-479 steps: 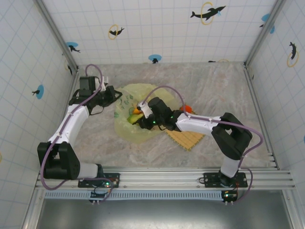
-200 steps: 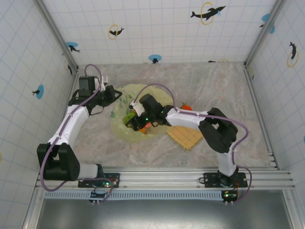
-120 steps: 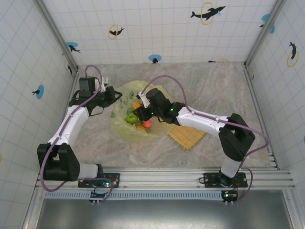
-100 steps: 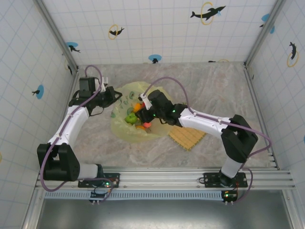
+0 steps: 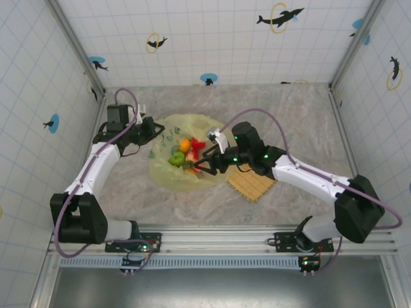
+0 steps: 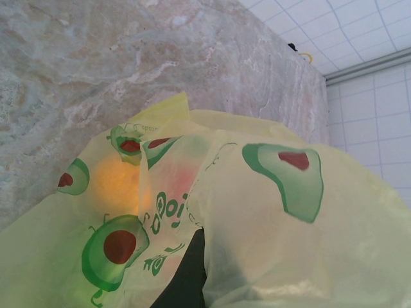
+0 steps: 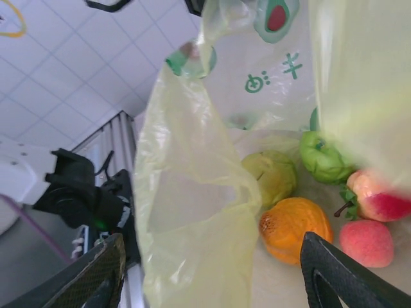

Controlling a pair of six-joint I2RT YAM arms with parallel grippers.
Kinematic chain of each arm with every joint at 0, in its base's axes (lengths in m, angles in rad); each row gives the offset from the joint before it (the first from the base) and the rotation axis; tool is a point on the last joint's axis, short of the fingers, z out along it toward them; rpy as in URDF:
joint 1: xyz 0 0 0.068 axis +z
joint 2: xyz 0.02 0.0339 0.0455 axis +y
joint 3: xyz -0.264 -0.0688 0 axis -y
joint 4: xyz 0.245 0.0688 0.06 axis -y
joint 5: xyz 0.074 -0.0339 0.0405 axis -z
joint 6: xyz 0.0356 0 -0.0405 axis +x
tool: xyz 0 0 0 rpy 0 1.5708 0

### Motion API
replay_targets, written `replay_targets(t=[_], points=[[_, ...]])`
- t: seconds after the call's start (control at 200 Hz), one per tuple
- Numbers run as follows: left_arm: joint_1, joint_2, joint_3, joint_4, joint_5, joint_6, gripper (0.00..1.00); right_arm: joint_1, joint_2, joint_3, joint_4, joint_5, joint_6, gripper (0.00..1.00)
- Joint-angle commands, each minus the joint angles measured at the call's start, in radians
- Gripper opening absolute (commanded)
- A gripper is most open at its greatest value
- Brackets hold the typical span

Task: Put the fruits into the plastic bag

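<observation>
Looks like we're nearly done: several fruits sit inside the plastic bag, our left gripper pinching its rim, our right gripper spread and empty at the mouth, though that arm might hide a straggler near the mat.

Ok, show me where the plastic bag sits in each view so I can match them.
Top external: plastic bag left of centre, beside the woven mat.
Left wrist: across the lower half and right side, close to the lens.
Right wrist: hanging open through the centre and upper right.
Shared landmark: the fruits inside it; in left wrist, an orange glow through the plastic.
</observation>
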Motion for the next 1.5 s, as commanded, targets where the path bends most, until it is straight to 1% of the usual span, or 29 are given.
replay_targets(t=[0.0,0.09,0.17,0.29,0.32,0.345,0.41,0.465,0.5,0.54,0.606,0.736,0.911,0.986,1.281,1.496], points=[[0.004,-0.007,-0.002,0.016,-0.006,0.013,0.0,-0.036,-0.091,-0.044,0.044,-0.111,0.025,0.74],[0.003,-0.001,-0.002,0.017,-0.006,0.009,0.0,-0.09,-0.161,-0.077,0.045,-0.101,0.04,0.75],[0.004,0.002,-0.002,0.016,-0.006,0.007,0.0,-0.163,-0.23,-0.117,0.045,-0.074,0.052,0.76],[0.003,0.002,0.0,0.016,-0.006,0.007,0.0,-0.279,-0.324,-0.176,0.026,0.057,0.059,0.78],[0.003,0.002,0.0,0.017,-0.008,0.006,0.0,-0.303,-0.344,-0.188,0.013,0.11,0.062,0.79],[0.002,0.001,0.0,0.016,-0.007,0.007,0.0,-0.318,-0.356,-0.194,-0.008,0.182,0.066,0.8],[0.004,-0.001,0.0,0.016,-0.007,0.007,0.0,-0.344,-0.37,-0.197,-0.078,0.426,0.077,0.81],[0.003,0.0,0.0,0.017,-0.006,0.004,0.0,-0.349,-0.351,-0.182,-0.155,0.618,0.096,0.81],[0.003,-0.001,0.0,0.018,-0.005,0.002,0.0,-0.348,-0.329,-0.171,-0.189,0.687,0.098,0.82],[0.004,-0.001,-0.002,0.021,-0.003,-0.001,0.0,-0.349,-0.297,-0.157,-0.218,0.721,0.099,0.83],[0.004,-0.001,-0.002,0.023,-0.003,-0.002,0.0,-0.347,-0.246,-0.149,-0.237,0.74,0.114,0.86],[0.003,-0.001,-0.003,0.026,-0.003,-0.007,0.0,-0.345,-0.154,-0.156,-0.216,0.729,0.143,0.89],[0.003,-0.004,-0.015,0.045,0.003,-0.024,0.0,-0.347,-0.024,-0.149,-0.156,0.66,0.165,0.92],[0.004,-0.006,-0.021,0.046,0.005,-0.025,0.0,-0.346,0.021,-0.142,-0.134,0.633,0.181,0.93],[0.003,-0.009,-0.042,0.059,0.008,-0.031,0.0,-0.345,0.159,-0.106,-0.104,0.595,0.196,0.93],[0.002,-0.011,-0.043,0.059,0.007,-0.031,0.0,-0.344,0.226,-0.072,-0.092,0.581,0.186,0.89]])
